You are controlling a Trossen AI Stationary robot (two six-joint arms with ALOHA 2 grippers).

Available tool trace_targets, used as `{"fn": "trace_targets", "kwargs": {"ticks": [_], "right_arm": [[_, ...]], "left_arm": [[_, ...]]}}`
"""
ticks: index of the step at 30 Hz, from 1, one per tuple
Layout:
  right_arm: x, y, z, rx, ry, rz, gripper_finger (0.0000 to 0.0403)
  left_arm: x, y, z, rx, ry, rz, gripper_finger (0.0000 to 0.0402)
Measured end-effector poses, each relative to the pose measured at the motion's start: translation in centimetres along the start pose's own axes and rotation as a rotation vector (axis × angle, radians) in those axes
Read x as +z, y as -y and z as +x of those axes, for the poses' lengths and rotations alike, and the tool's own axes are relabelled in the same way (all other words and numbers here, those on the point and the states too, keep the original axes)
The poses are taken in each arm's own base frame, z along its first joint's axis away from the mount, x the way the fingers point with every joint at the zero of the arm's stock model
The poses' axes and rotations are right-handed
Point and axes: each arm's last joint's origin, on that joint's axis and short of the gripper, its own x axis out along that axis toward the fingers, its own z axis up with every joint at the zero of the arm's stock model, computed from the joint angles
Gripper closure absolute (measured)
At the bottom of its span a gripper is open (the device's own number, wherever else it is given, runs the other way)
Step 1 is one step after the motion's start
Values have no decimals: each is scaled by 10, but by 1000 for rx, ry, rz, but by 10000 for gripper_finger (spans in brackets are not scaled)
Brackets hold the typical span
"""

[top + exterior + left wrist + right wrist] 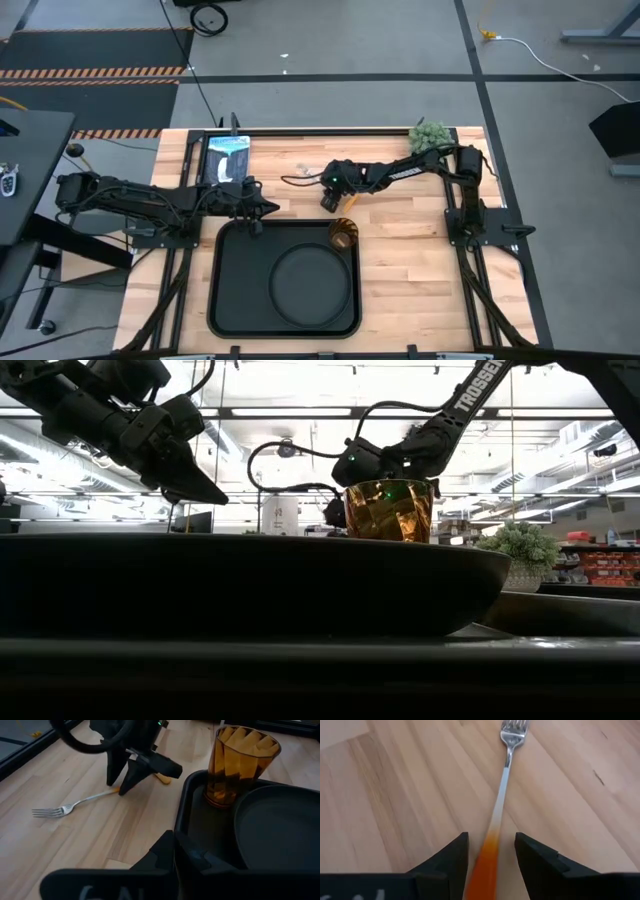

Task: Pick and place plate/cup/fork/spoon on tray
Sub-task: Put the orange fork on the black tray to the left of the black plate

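Pale wooden table (420, 260) carries the tray (225, 300), holding the plate (310, 285) and, at its 1 o'clock corner, the cup (342, 235). Right gripper (491, 851) straddles the fork (506, 775) handle, fingers spread. Left gripper (262, 207), closed and empty, hovers over the tray's 11 o'clock edge.

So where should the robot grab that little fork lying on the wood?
Best by its orange plastic handle, coming down from above: the small silver fork lies flat on the wooden table, and the right tool already straddles that thicker end, fingers open.
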Motion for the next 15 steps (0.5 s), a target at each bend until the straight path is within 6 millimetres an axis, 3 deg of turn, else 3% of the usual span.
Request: {"fn": "trace_targets", "kwargs": {"ticks": [8,15], "right_arm": [[-4,-1,-2,1,-39,-8,246],[-6,5,-1,37,-76,16,327]], "left_arm": [[0,0,0,-3,-1,-3,381],[0,0,0,-4,-2,-5,381]]}}
